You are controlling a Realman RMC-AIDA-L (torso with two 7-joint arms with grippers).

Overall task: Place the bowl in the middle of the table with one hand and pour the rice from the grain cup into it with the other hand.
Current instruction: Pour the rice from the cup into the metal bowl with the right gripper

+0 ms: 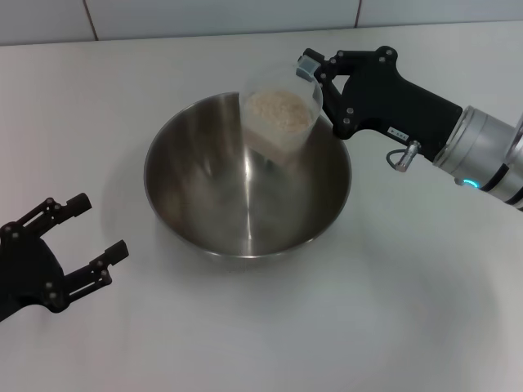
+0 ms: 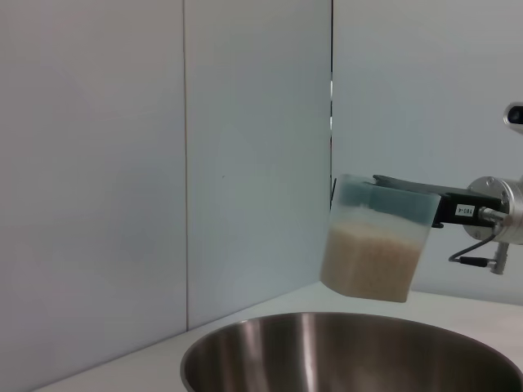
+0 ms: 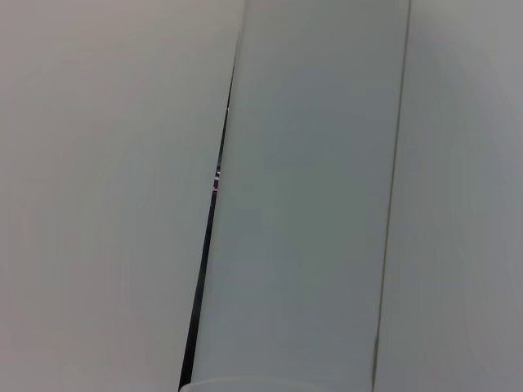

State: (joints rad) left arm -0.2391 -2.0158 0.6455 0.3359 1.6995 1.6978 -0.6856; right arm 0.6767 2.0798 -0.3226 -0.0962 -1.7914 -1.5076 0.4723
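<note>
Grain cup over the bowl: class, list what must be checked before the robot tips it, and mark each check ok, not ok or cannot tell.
1. Right gripper shut on the grain cup: ok.
2. Grain cup held above the bowl, clear of its rim: ok.
3. Rice in the cup, none seen spilled: ok.
4. Bowl resting on the table, roughly central: ok.
5. Left gripper open, apart from the bowl: ok.
6. Bowl empty inside: ok.
</note>
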